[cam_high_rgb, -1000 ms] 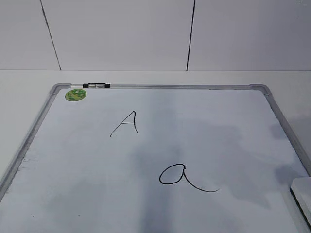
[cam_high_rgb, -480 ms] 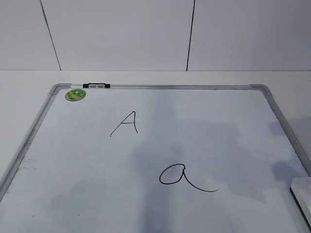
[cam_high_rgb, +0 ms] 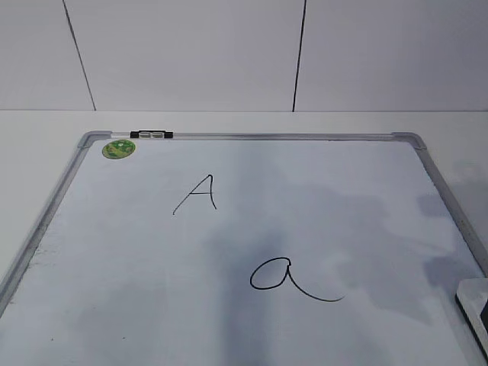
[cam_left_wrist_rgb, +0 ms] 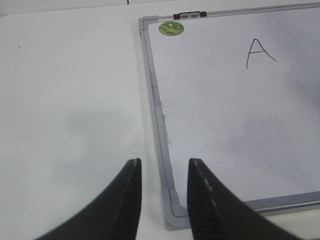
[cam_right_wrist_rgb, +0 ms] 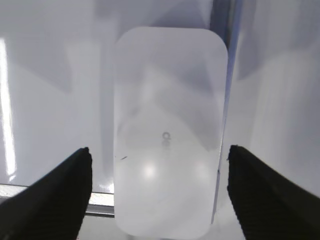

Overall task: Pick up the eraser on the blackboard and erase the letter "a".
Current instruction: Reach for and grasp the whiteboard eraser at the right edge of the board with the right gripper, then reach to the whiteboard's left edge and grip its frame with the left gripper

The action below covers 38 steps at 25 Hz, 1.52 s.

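The blackboard (cam_high_rgb: pixel 137 259), a white board with a silver frame and a round green sticker (cam_high_rgb: pixel 119 149), fills the exterior view. The cursive letter "a" (cam_high_rgb: pixel 286 278) is at its lower middle, a capital "A" (cam_high_rgb: pixel 197 194) above left. The white glossy eraser (cam_high_rgb: pixel 476 305) lies at the board's right edge, cut off by the frame. In the right wrist view the eraser (cam_right_wrist_rgb: pixel 169 132) lies between the fingers of my right gripper (cam_right_wrist_rgb: pixel 160 192), which is wide open and clear of its sides. My left gripper (cam_left_wrist_rgb: pixel 164 192) is open and empty above the board's near-left corner (cam_left_wrist_rgb: pixel 172 207).
A small black-and-white clip (cam_high_rgb: pixel 151 135) sits on the board's top frame. A white wall with dark seams stands behind the table. White tabletop (cam_left_wrist_rgb: pixel 70 100) lies left of the board.
In the exterior view the shadows on the board's right side have shifted slightly. The eraser and letters have not moved.
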Available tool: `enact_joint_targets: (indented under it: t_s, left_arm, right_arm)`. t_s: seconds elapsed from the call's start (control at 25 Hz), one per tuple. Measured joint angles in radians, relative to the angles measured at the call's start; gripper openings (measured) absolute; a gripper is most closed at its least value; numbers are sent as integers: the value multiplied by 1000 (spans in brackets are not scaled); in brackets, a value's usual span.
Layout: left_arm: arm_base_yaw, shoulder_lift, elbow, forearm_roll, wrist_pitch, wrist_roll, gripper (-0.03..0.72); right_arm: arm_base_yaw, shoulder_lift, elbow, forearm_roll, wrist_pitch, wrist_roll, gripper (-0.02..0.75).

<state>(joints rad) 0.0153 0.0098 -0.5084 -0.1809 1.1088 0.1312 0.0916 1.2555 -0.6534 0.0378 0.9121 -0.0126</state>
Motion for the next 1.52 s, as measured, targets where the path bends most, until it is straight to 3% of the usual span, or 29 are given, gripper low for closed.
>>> enact_joint_targets:
  t_s: [0.92, 1.16, 1.52]
  left_arm:
    - [0, 0, 0, 0, 0, 0, 235]
    - [0, 0, 0, 0, 0, 0, 235]
    - [0, 0, 0, 0, 0, 0, 235]
  right_arm:
    - [0, 178, -2, -6, -61, 13, 665]
    - [0, 188, -2, -11, -65, 30, 580]
    - [0, 188, -3, -14, -58, 32, 571]
